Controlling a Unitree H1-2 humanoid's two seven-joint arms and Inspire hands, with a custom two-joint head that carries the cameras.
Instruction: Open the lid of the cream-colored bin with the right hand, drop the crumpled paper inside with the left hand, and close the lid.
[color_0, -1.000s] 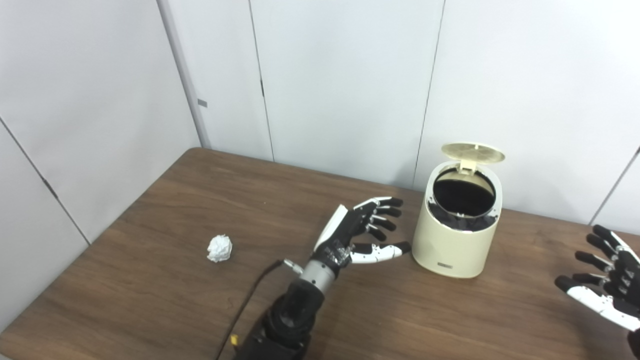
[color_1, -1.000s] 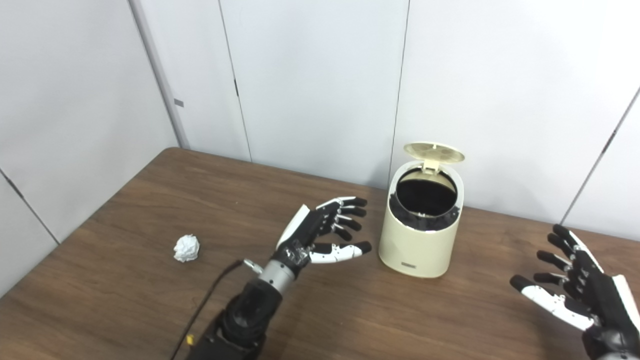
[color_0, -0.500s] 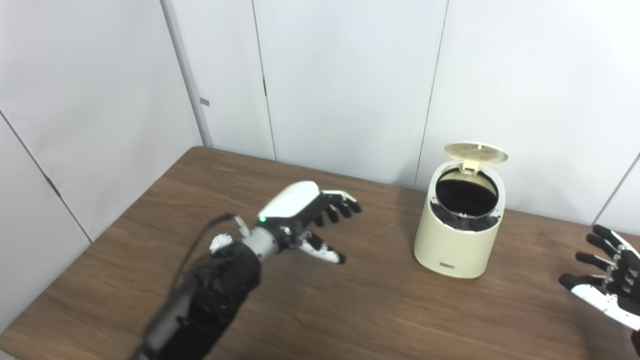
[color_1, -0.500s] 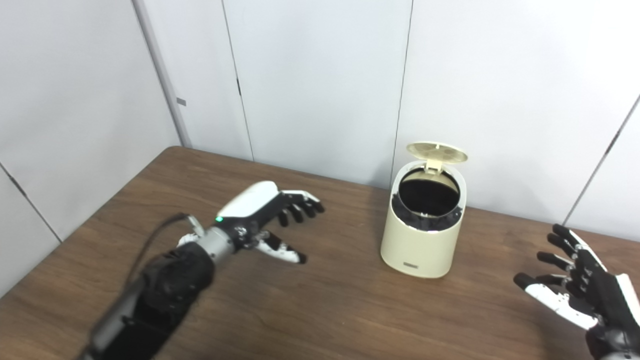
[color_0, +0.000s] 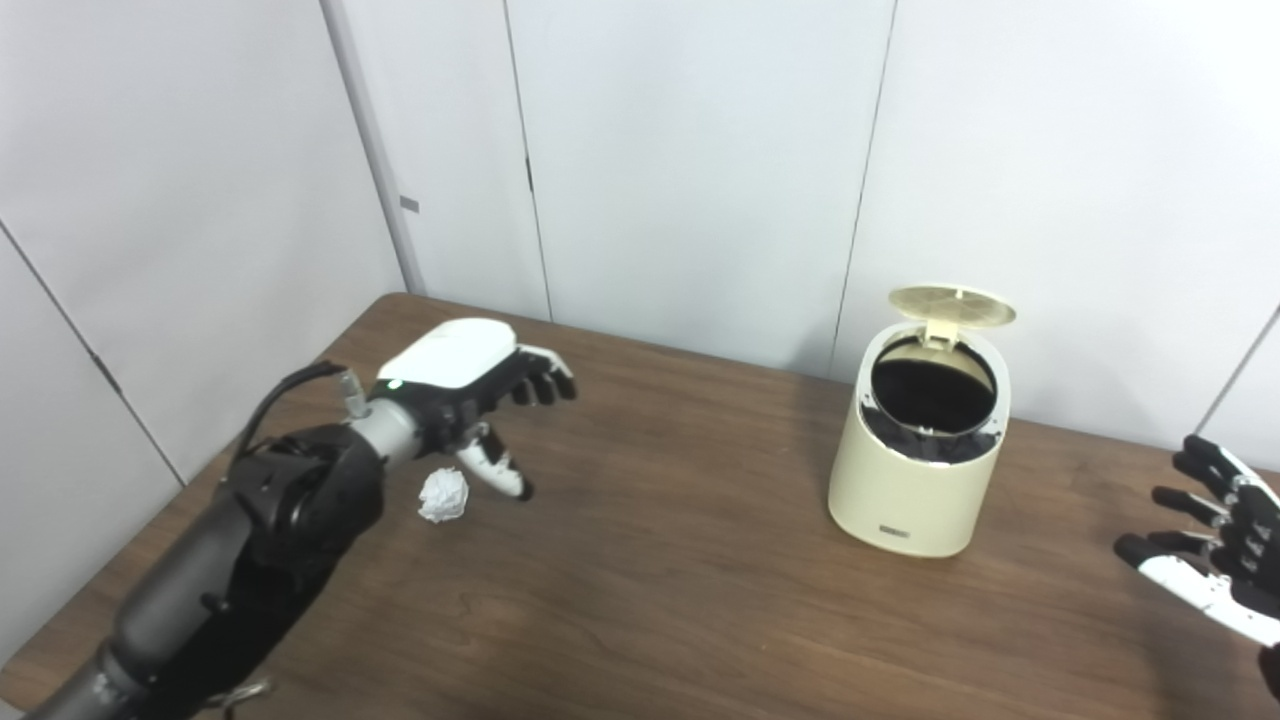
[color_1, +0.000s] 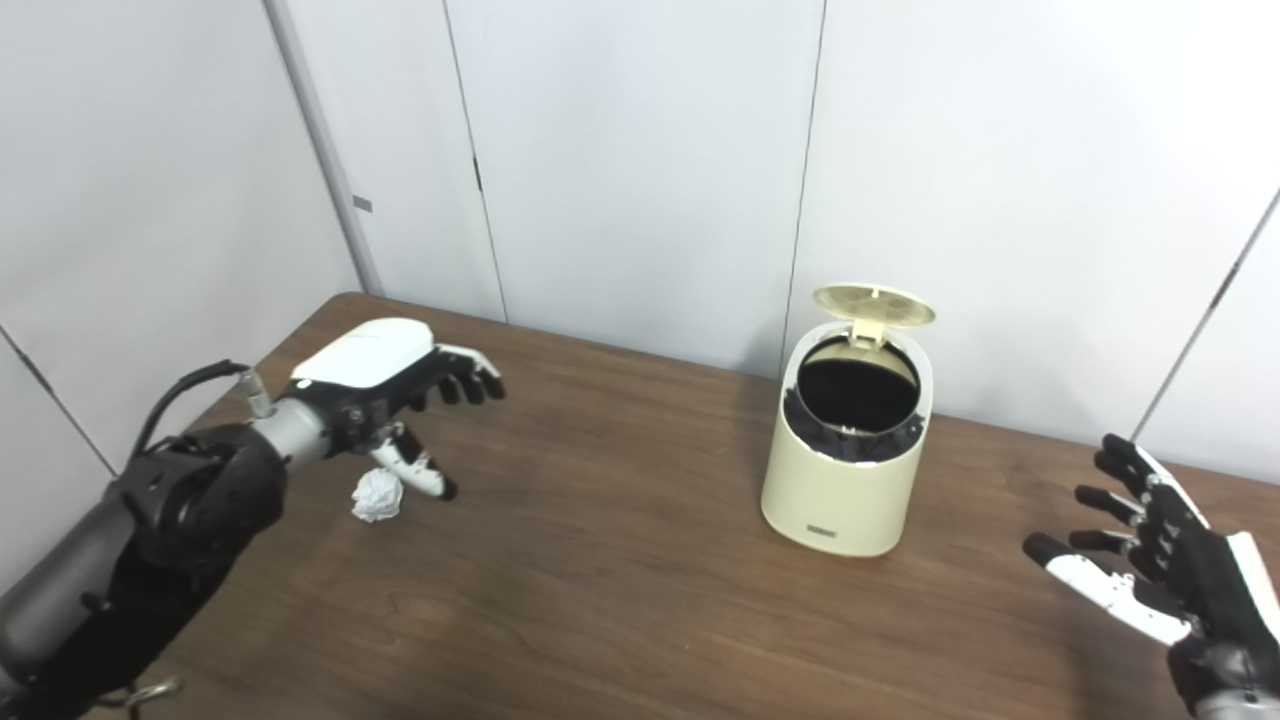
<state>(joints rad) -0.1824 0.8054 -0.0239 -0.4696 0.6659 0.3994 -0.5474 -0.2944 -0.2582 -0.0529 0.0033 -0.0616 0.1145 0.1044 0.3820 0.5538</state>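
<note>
Paper, crumpled into a white ball (color_0: 443, 495), lies on the brown wooden surface (color_0: 650, 580) toward nine o'clock, well apart from the cream-colored bin (color_0: 915, 470), which stands at about three o'clock of the scene's middle. The bin's lid (color_0: 951, 305) is up, tilted back at its twelve o'clock edge, and the dark inside shows. The left hand (color_0: 470, 385) hovers above the paper, palm down, its fingers (color_0: 540, 385) spread and a little curled, holding nothing; the thumb points down just beside the ball, and I cannot tell if it touches. The right hand (color_1: 1160, 585) hangs at four o'clock, near the picture's edge, fingers apart and empty.
</note>
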